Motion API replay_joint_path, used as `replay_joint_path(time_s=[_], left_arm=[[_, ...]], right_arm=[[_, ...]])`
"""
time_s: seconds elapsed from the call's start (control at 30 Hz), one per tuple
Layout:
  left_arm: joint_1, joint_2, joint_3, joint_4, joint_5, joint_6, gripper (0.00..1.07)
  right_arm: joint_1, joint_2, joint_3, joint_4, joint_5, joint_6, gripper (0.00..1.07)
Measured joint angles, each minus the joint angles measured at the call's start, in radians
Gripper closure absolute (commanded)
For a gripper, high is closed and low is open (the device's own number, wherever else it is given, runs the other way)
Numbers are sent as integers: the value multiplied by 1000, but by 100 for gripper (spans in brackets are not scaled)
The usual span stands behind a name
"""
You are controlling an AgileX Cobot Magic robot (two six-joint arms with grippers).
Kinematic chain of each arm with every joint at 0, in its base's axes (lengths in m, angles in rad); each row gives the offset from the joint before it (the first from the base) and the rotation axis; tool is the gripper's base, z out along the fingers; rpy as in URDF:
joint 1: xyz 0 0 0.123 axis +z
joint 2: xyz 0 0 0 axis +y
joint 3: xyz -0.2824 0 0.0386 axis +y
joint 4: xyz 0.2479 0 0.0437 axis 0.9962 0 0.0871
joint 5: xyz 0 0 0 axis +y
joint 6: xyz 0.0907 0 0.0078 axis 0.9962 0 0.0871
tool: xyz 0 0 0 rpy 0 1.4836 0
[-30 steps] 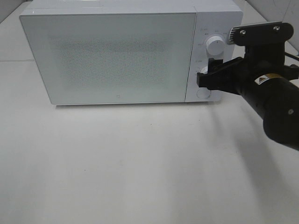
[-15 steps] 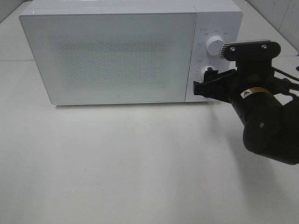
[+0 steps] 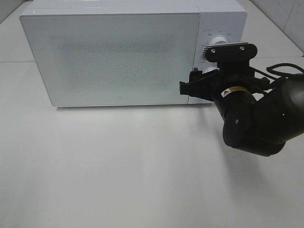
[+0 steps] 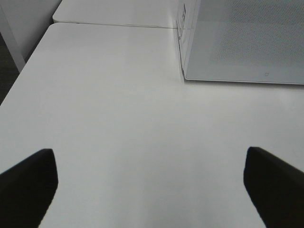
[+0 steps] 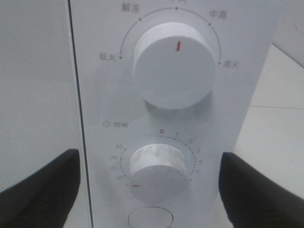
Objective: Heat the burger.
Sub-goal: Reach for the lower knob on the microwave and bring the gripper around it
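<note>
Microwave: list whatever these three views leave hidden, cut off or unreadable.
- Microwave interior: exterior high view, the closed speckled door hides it; no burger shows in any view.
- Timer knob: exterior high view, the right gripper mostly covers it.
- Round button: right wrist view, cut off by the picture's edge.
- Panel labels: exterior high view, too small to read.
- Left gripper: left wrist view, only two fingertips show.

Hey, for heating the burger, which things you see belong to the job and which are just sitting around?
Job: microwave, door shut; power knob; timer knob; right arm's fingers, open, facing that knob.
Just there: left arm's fingers, open; table. The burger is not in view.
</note>
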Motion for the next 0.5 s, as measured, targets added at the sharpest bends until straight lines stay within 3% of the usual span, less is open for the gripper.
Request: replay_joint_path(time_s=[0.5], left_arm=[[0,0,0,0,0,0,5]], right_arm=[[-27,69,-53,-48,19,40,31]])
